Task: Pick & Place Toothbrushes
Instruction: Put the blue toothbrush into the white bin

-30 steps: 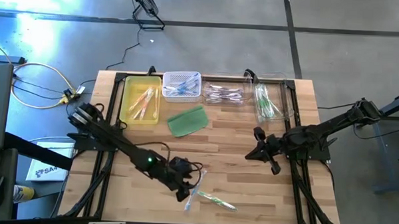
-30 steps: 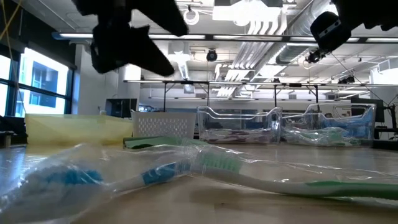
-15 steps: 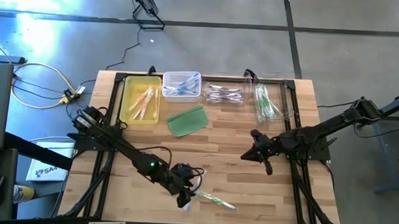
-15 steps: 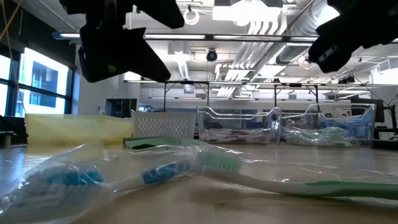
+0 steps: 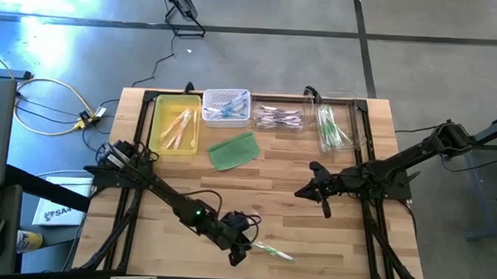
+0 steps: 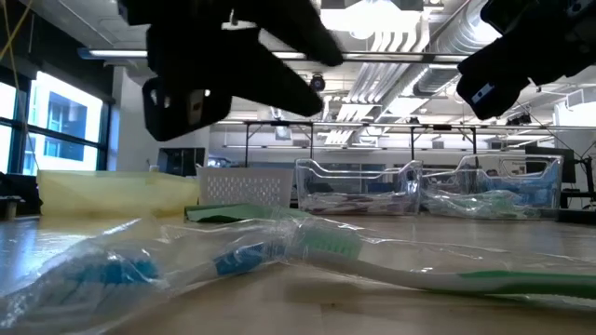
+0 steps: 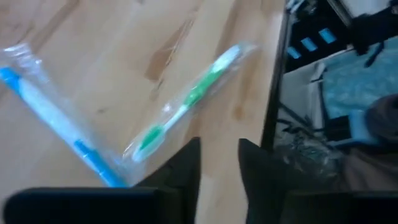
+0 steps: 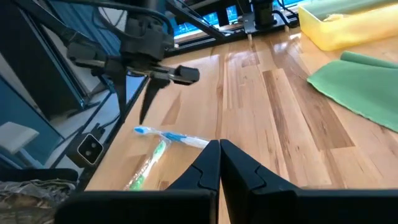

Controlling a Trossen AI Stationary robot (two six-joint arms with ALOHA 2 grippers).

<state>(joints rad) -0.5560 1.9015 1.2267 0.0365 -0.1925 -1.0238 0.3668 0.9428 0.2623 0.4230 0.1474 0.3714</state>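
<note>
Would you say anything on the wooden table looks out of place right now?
Yes: two wrapped toothbrushes, a blue-handled one and a green-handled one, lie loose and close together near the table's front edge, far from the bins at the back. A green pad lies askew.

Bright overhead ceiling strip lights (image 6: 372, 17), glare on foreground wrappers (image 6: 140, 251), soft motion blur in left wrist view.

The wooden bench (image 5: 280, 178) stands on a gray floor (image 5: 259, 61). A yellow cable (image 5: 46, 108) lies on the floor past the bench's left edge. Beyond its far edge the room has big windows (image 6: 51, 126), ceiling pipes (image 6: 400, 28) and bright lamps (image 6: 349, 14).
</note>
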